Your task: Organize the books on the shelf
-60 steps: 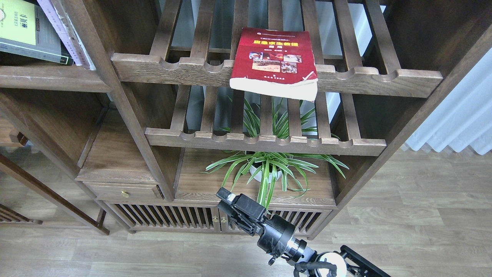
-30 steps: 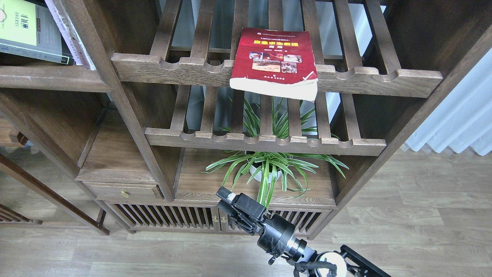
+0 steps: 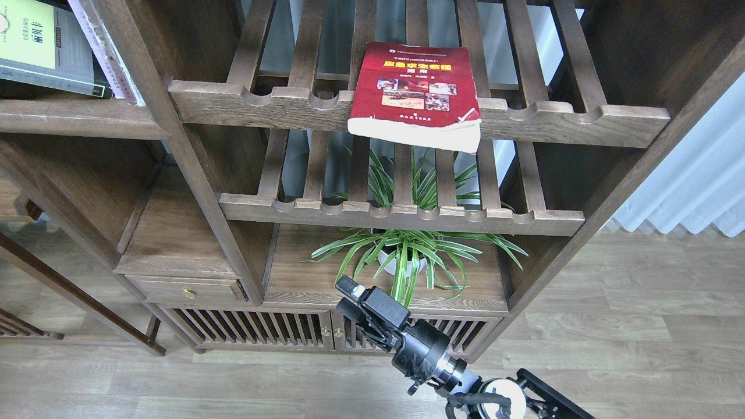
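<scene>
The thick red book (image 3: 416,87) lies flat on the upper slatted rack (image 3: 279,107), its white page edge hanging over the notched front rail. The black-bordered book with the yellow-green panel (image 3: 35,41) and the white book with lavender top (image 3: 107,55) lean in the top-left compartment on the solid dark-brown shelf (image 3: 75,116). My right gripper (image 3: 347,298) hangs low in front of the bookcase's bottom cabinet, far below the red book, with its fingers apart and nothing between them. My left gripper is out of view.
A second slatted rack (image 3: 401,212) sits below the first. A potted spider plant (image 3: 407,256) stands on the board beneath it, just behind my gripper. A small drawer with a brass knob (image 3: 188,293) is at lower left. Wood floor and a white curtain (image 3: 692,180) are at the right.
My right gripper has shifted slightly to the right and up. The books have not moved.
</scene>
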`<state>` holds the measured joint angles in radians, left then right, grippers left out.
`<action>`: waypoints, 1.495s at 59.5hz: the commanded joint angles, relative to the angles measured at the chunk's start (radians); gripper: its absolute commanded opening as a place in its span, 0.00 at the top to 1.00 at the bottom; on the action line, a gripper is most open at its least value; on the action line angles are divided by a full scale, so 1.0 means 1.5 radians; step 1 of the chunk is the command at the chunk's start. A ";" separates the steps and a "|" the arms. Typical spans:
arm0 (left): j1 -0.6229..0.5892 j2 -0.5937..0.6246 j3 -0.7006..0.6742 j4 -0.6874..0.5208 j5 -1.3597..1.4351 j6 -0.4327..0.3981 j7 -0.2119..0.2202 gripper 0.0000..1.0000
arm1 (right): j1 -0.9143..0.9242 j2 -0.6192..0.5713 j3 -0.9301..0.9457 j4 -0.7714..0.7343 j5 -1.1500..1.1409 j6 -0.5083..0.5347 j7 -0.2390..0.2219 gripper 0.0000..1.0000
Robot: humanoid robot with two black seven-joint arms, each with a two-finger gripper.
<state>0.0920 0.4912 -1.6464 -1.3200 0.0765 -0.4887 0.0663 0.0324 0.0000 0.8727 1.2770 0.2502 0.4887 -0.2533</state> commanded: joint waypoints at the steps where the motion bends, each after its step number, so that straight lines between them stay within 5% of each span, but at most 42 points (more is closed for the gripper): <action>1: 0.032 -0.016 0.001 0.006 0.000 0.000 -0.003 0.06 | 0.001 0.000 0.011 0.061 -0.009 0.000 0.002 0.08; 24: 0.072 -0.065 0.004 0.058 0.000 0.000 -0.004 0.04 | 0.078 0.000 0.071 0.084 -0.073 0.000 0.031 0.12; 37: 0.071 -0.067 0.004 0.063 0.000 0.000 -0.006 0.04 | 0.167 0.000 0.126 0.084 -0.076 0.000 0.084 0.12; 89: 0.064 -0.062 0.000 0.061 -0.001 0.000 -0.006 0.04 | 0.117 0.000 0.222 0.080 -0.075 0.000 0.084 0.12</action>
<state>0.1886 0.3987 -1.6458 -1.2287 0.0752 -0.4887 0.0567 0.2170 0.0000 1.1847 1.3974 0.1375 0.4887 -0.1271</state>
